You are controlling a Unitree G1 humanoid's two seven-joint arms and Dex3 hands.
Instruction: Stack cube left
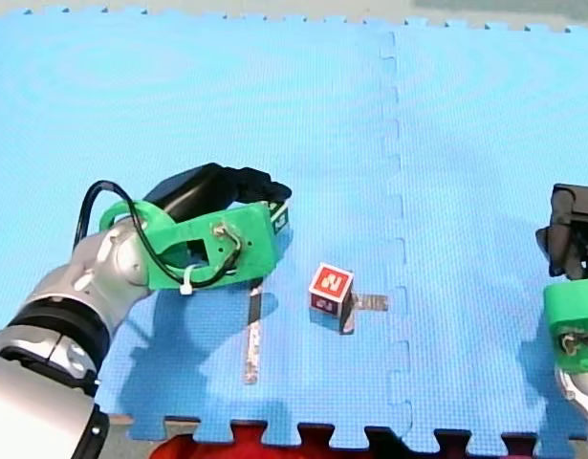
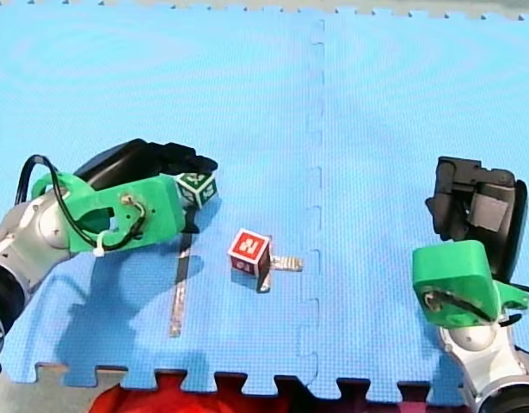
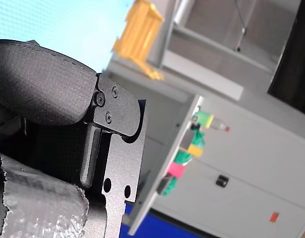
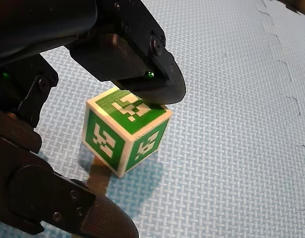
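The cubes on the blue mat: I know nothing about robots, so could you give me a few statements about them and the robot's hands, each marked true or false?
1. The green cube is held in the fingers of the left hand. True.
2. The green cube sits on top of the red cube. False: the two are apart, and the red cube stands alone on the mat.
3. The right hand grips the red cube. False: it is open, holds nothing and is near the mat's right side.
4. A grey strip lies on the mat beside the red cube. True.
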